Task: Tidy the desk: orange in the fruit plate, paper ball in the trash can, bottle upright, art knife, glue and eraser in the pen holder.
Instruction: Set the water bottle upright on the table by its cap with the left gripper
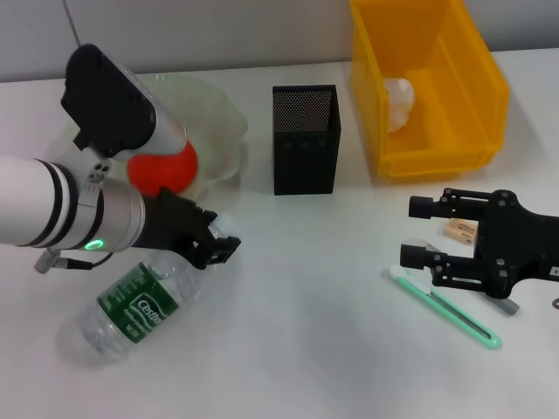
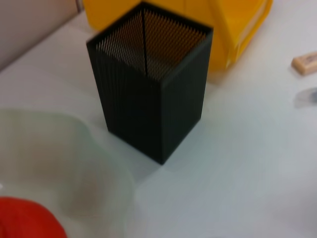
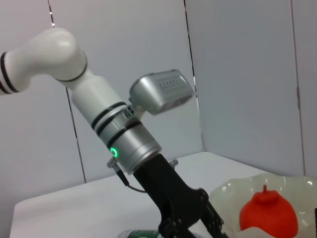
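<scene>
The bottle [image 1: 131, 307] lies on its side at the front left. My left gripper [image 1: 217, 246] sits at its cap end. Behind it, the orange [image 1: 162, 173] rests in the fruit plate [image 1: 223, 122]. The paper ball [image 1: 398, 100] lies inside the trash can [image 1: 476, 78]. The pen holder [image 1: 304, 148] stands upright between plate and bin. My right gripper [image 1: 421, 232] is open over the table at the right, holding nothing. The eraser [image 1: 460, 230] shows between the bases of its fingers. The green art knife [image 1: 454, 316] lies just in front of it. A grey stub [image 1: 509, 305] under that gripper may be the glue.
The left wrist view looks over the plate's rim [image 2: 59, 148] and orange [image 2: 25, 220] toward the pen holder [image 2: 158, 99], the trash can [image 2: 237, 25] and the eraser [image 2: 306, 63]. The right wrist view shows the left gripper [image 3: 198, 218] beside the orange [image 3: 267, 213].
</scene>
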Available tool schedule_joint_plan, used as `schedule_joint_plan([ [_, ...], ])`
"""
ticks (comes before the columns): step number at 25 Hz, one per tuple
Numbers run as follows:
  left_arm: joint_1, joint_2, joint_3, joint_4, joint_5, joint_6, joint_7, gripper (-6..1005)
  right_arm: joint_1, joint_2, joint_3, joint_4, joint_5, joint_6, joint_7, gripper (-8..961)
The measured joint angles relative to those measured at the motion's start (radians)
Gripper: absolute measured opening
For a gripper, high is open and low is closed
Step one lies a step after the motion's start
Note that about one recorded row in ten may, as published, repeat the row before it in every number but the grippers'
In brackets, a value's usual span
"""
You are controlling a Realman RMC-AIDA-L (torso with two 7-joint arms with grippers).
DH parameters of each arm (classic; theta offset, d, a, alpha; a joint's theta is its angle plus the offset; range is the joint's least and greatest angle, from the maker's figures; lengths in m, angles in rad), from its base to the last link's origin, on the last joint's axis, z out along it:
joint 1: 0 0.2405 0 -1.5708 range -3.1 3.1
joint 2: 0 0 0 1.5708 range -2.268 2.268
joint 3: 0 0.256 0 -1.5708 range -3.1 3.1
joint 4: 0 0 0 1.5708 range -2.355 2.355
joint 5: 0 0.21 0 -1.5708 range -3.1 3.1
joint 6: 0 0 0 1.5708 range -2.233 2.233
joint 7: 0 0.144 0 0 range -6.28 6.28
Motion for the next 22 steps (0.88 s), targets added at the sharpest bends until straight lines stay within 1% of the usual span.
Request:
schedule_joint_plan([
  [1, 0.0, 0.0, 0.0, 0.0, 0.0, 0.0, 0.0, 440, 0.0, 0.0, 0.002, 0.0, 0.0, 0.0, 0.0, 648],
  [2, 0.016, 0.0, 0.002, 0.038, 0.0, 0.0, 0.0, 441, 0.0, 0.0, 0.005, 0.0, 0.0, 0.0, 0.0, 648],
  [4, 0.028, 0.001, 0.003, 0.062, -0.001, 0.001, 0.0, 441, -0.001, 0.0, 0.011, 0.0, 0.0, 0.0, -0.001, 648],
  [7, 0.033, 0.001, 0.003, 0.072, -0.003, 0.001, 0.0, 441, -0.002, 0.0, 0.013, 0.0, 0.0, 0.0, -0.002, 647],
  [8, 0.048, 0.002, -0.001, 0.102, -0.015, 0.003, 0.0, 441, -0.002, 0.0, 0.014, 0.0, 0.0, -0.001, -0.002, 647],
  [12, 0.06, 0.003, -0.005, 0.122, -0.022, 0.003, 0.0, 441, -0.002, -0.001, 0.021, 0.0, 0.0, -0.001, -0.005, 647],
  [13, 0.071, 0.004, -0.006, 0.142, -0.026, 0.003, 0.0, 441, -0.001, -0.001, 0.022, 0.0, 0.0, -0.001, -0.005, 647],
  [21, 0.091, 0.004, -0.008, 0.177, -0.034, 0.003, 0.0, 441, 0.0, -0.001, 0.034, -0.001, 0.0, -0.002, -0.006, 648],
  [22, 0.114, 0.005, -0.029, 0.211, -0.077, 0.003, 0.011, 441, 0.0, -0.001, 0.036, -0.001, 0.0, -0.002, -0.007, 648],
])
